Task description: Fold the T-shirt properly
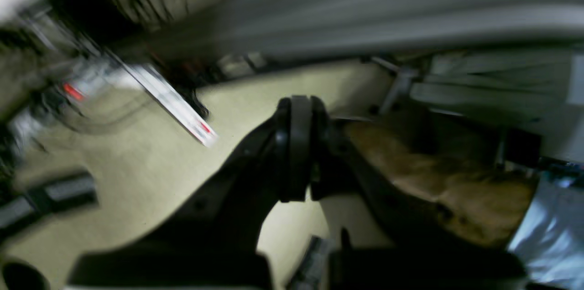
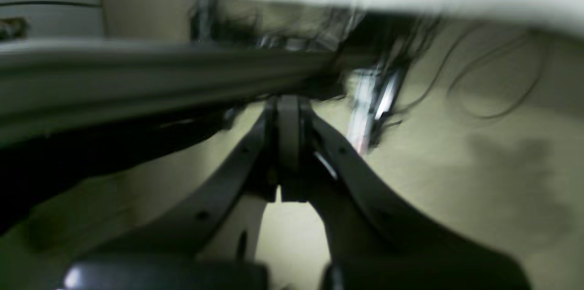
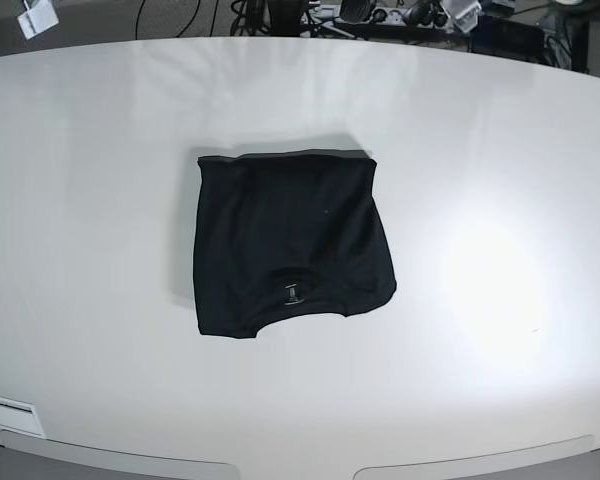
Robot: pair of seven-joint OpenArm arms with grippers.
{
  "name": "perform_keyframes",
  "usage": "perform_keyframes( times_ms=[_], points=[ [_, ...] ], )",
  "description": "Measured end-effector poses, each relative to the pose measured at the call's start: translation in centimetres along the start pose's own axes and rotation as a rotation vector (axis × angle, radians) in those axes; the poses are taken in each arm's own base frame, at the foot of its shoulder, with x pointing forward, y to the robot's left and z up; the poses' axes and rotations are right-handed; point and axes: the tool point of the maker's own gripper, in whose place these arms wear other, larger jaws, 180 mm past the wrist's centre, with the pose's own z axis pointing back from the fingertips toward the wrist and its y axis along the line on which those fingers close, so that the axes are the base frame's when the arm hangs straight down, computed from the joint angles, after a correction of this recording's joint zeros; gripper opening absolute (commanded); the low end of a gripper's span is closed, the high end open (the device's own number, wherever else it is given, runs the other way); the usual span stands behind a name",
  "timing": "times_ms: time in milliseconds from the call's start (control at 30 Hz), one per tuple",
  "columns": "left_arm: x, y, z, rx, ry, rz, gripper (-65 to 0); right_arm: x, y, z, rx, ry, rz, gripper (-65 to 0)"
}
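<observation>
T-shirt (image 3: 290, 240) folded on table (image 3: 500, 150), centred, cables (image 3: 280, 12) behind

- We saw the left gripper (image 1: 299, 148) as black, its two curved arms meeting at rounded, ribbed pads, with small round holes along the arms.
- We saw the right gripper (image 2: 287, 137) built alike: black curved arms with small holes, and a greyer pad strip between them.
- Both views were blurred.
</observation>
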Motion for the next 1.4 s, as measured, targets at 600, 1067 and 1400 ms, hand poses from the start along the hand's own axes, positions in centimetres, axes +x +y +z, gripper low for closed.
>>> perform_keyframes(
  times_ms=[600,1067,1400],
  points=[
    [-5.5,19.2,-13.7,0.271,0.041,0.206,-65.0,-8.7,-9.3,-17.4,-0.146,0.199,0.03,-65.0],
    [-6.3,27.4,-18.6,0.67,0.018,0.125,-65.0,-11.3,-17.4,-23.3,-0.502,0.348,0.138,-65.0],
    [-6.6,25.4,-20.5,0.634,0.003,0.16,-65.0,-8.8,-14.8,-27.3,-0.47,0.311,0.171,-65.0]
  ],
)
